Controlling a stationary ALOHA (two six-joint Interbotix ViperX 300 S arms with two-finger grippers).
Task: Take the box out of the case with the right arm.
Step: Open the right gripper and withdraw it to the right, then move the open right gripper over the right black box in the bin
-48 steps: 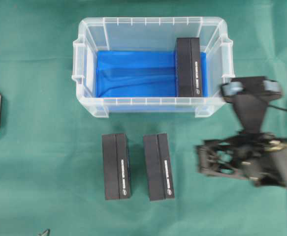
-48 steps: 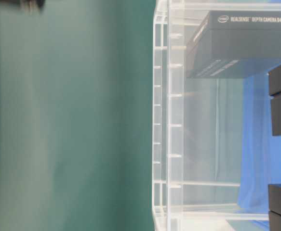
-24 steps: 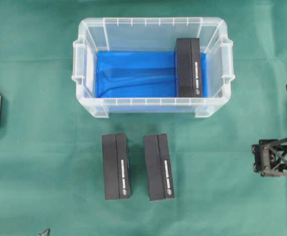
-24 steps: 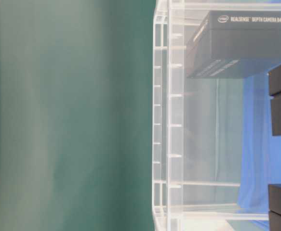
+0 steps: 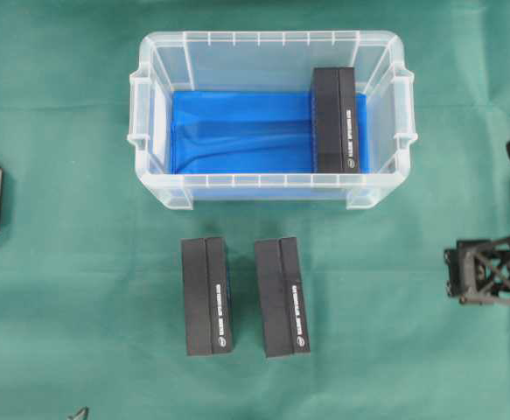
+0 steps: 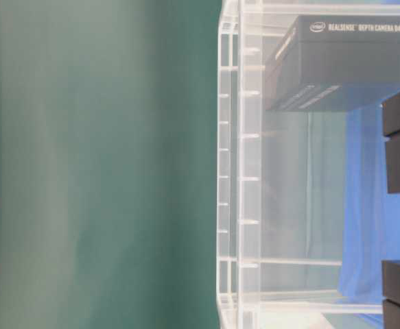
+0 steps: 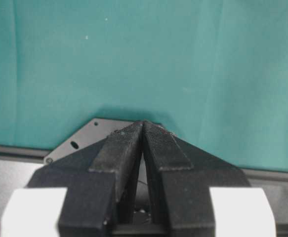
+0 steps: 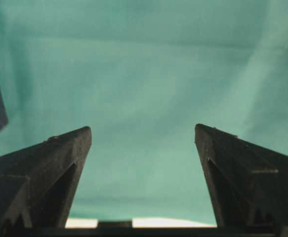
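The right end effector [image 8: 143, 143] gaped empty, well apart from the case [image 5: 272, 184] — reaching in, it risked clipping the rim beside the box [image 5: 336, 120].

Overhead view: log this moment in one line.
case: one black box inside, right end | two boxes on cloth | right gripper: open, empty, at right edge | left gripper: shut

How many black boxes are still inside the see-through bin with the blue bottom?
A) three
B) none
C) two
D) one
D: only one black box stands inside the case, at its right end; the other two boxes lie on the green cloth outside it.
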